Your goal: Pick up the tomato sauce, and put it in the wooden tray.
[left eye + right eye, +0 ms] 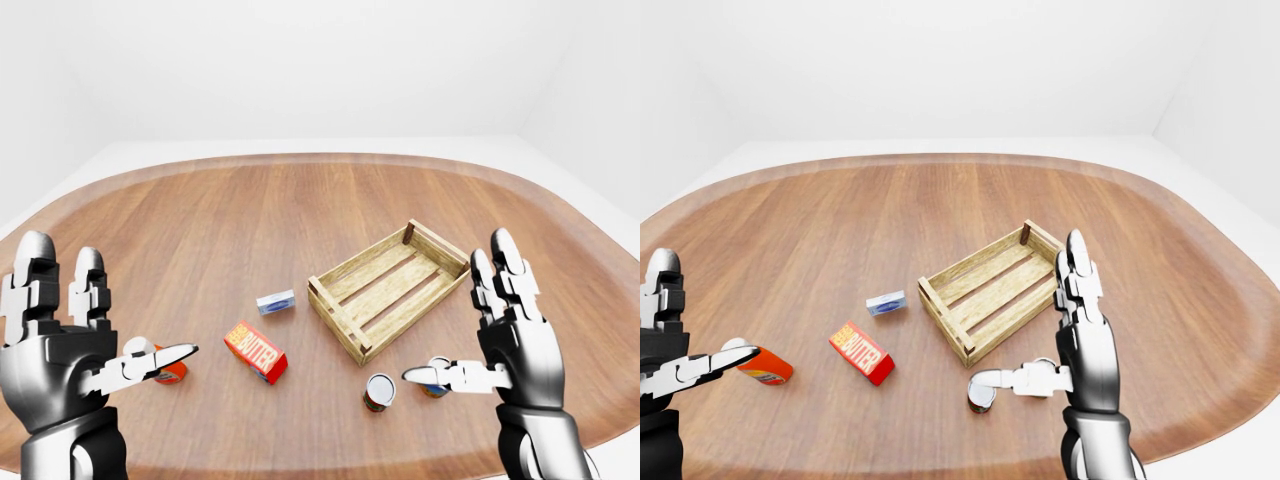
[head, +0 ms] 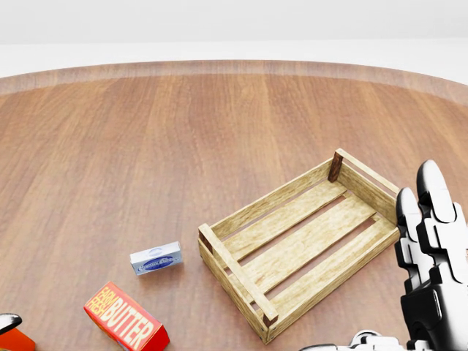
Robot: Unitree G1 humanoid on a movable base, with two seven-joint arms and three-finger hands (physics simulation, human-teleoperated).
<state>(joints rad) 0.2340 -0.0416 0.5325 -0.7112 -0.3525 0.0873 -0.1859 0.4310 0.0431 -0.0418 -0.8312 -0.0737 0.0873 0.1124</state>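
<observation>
One crate [image 1: 388, 288], two boxes [image 1: 256, 351] [image 1: 275, 302], two cans [image 1: 379, 391] [image 1: 435, 388], one bottle [image 1: 764, 367].

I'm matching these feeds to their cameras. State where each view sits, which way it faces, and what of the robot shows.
Left-eye view: on the head, facing out over the table; wooden tray, butter box, a can; both open hands, left hand, right hand.
Right-eye view: its twin, showing nearly the same picture.
Head view: on the head, framed tighter on the tray; the right hand shows at the right edge, and a fingertip of the left hand at the lower left edge.
All share the tray, butter box and small blue box.
</observation>
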